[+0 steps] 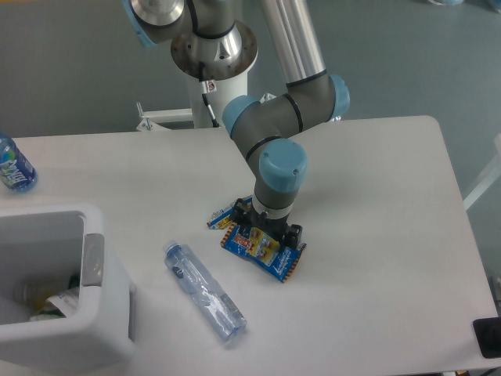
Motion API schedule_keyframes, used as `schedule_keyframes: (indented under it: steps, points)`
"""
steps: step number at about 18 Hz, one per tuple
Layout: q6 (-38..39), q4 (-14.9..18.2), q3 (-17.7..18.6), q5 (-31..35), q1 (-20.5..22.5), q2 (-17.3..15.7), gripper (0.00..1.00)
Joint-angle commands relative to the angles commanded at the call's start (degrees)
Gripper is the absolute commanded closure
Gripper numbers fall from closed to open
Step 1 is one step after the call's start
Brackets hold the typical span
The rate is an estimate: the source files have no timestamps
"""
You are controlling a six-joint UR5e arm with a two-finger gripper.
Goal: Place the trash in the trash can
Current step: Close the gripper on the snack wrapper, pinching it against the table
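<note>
The crumpled blue foil wrapper (264, 252) with yellow-red print lies flat on the white table near the middle. My gripper (270, 225) points straight down onto its far part, and one black fingertip shows on each side of the wrapper, spread wide, so it is open. The wrist hides the wrapper's middle and the finger pads. A crushed clear bluish bottle (205, 292) lies on the table to the front left, apart from the gripper. The white trash can (74, 345) stands at the left front edge, with a grey tab (93, 258) on its rim and some rubbish inside.
A blue-labelled bottle (12, 164) stands at the far left table edge behind the bin. A black object (488, 337) sits at the table's front right corner. The arm's base mount (213, 47) stands behind the table's far edge.
</note>
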State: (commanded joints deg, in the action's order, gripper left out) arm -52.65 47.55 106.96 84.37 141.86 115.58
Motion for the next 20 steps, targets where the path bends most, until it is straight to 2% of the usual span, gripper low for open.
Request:
schedule_keyframes:
  steps: [6, 20]
  points:
    - [-0.1, 0.0, -0.4, 0.1, 0.0, 0.7, 0.00]
    - [0.0, -0.1, -1.5, 4.8, -0.4, 1.3, 0.00]
